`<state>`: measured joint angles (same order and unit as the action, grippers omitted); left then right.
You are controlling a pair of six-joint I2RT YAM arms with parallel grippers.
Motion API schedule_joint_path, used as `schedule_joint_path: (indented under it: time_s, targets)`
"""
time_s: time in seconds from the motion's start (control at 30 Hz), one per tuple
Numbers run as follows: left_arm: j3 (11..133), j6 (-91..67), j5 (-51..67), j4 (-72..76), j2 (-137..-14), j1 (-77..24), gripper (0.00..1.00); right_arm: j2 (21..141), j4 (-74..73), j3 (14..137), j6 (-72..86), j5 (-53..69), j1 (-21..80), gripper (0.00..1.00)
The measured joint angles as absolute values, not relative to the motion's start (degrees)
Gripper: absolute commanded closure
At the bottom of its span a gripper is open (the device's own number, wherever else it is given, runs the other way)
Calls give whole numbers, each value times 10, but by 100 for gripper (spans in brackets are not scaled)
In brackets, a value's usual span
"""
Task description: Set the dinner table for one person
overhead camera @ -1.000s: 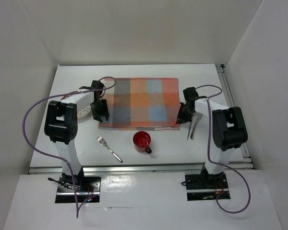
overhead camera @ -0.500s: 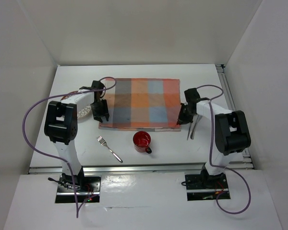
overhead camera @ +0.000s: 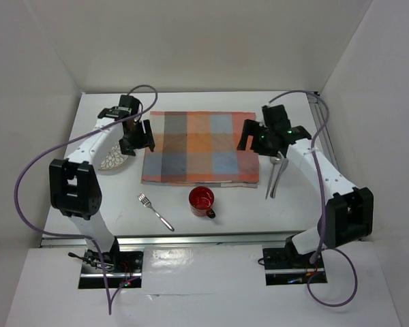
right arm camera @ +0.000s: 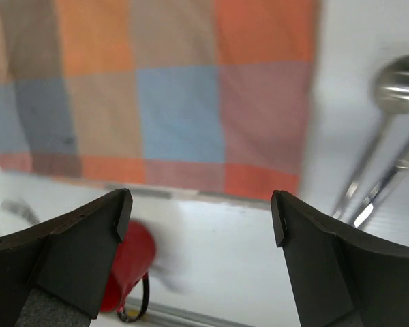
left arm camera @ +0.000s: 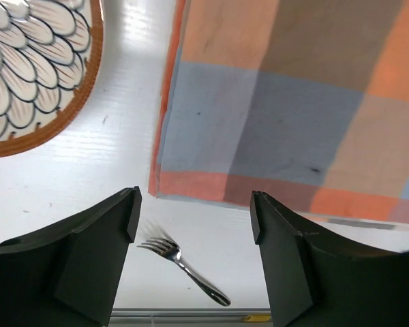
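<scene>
Status: counter (overhead camera: 273, 211) is the white top with railed edges carrying everything, and the place setting looks barely started to me. Checked cloth mat (overhead camera: 198, 146) lies flat mid-counter with nothing on it. Patterned plate (left arm camera: 27, 61) sits just off the mat's left edge, partly under the left arm in the top view. Left end effector (left arm camera: 194, 204) hovers over the mat's near-left corner, fingers apart and empty. Right end effector (right arm camera: 201, 204) hovers over the mat's right side, also spread wide and holding nothing. Red mug (overhead camera: 202, 200) stands just off the mat's near edge, roughly centred between the arms. Spoon (right arm camera: 399, 85) and a second utensil I can't identify lie side by side just right of the mat, long axes running roughly near-far. Fork (overhead camera: 155, 212) lies near-left of the mug, diagonal, tines toward far-left. Key relation: the plate lies to the left of the left end effector and slightly toward the base. That arm is clearly the nearer one, so my guess is plate onto mat next. The right arm is closer to the spoon pair.
</scene>
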<state>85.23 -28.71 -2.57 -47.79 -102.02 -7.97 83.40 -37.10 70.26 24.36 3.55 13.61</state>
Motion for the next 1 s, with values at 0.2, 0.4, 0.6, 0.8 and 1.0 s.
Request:
schedule_joint_path:
  time_s: [0.2, 0.4, 0.6, 0.8, 1.0]
  targets:
    - [881, -289, -43, -496, -948, -80, 18, 816, -365, 680, 239, 74, 320, 6]
    - [883, -292, -69, -502, -888, -79, 16, 830, -367, 649, 221, 89, 419, 17]
    - [874, -303, -72, -501, -879, -79, 16, 891, -358, 647, 214, 68, 456, 34]
    - [865, -303, -72, -505, -879, -77, 16, 921, -344, 641, 219, 49, 459, 62]
    - [865, -304, -72, -505, -879, -67, 16, 932, -343, 648, 219, 23, 459, 100]
